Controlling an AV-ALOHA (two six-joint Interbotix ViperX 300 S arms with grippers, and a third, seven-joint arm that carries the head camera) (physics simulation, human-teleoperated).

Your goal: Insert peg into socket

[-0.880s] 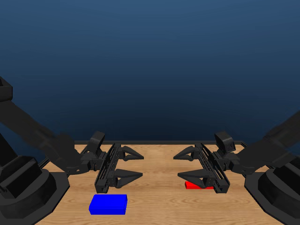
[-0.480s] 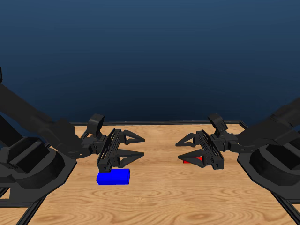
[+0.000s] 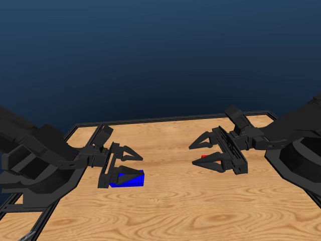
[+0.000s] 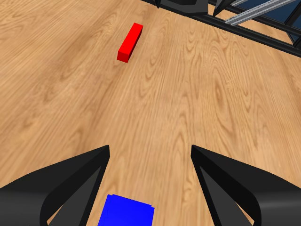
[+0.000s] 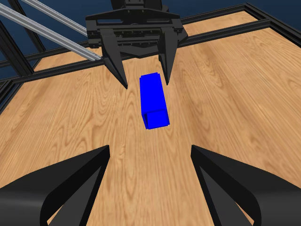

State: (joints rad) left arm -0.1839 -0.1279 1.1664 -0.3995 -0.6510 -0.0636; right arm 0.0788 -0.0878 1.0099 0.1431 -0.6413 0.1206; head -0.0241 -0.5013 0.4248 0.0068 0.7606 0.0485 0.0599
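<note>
since half a second ago your head camera has swung, so the whole scene sits differently; beyond that, the left gripper now stands closer over the blue block than it did, and the right gripper covers more of the red bar.

nearest in the head view: bright blue rectangular block, the socket, flat on the wooden table, on your left side. the left gripper's near jaw crosses in front of the block's top edge; the far jaw lies beyond it. jaws spread wide, nothing between them. left wrist view: socket low between the two black jaws, not touching either as far as you can see.

right wrist view: socket lies lengthwise toward this camera, the left gripper straddling its far end, jaws apart.

farther back, right side: slim bright red bar, the peg, only a sliver showing behind the right gripper's near jaw. left wrist view shows the peg whole, flat on the wood, well apart from the socket. right gripper open wide, holding nothing.
</note>
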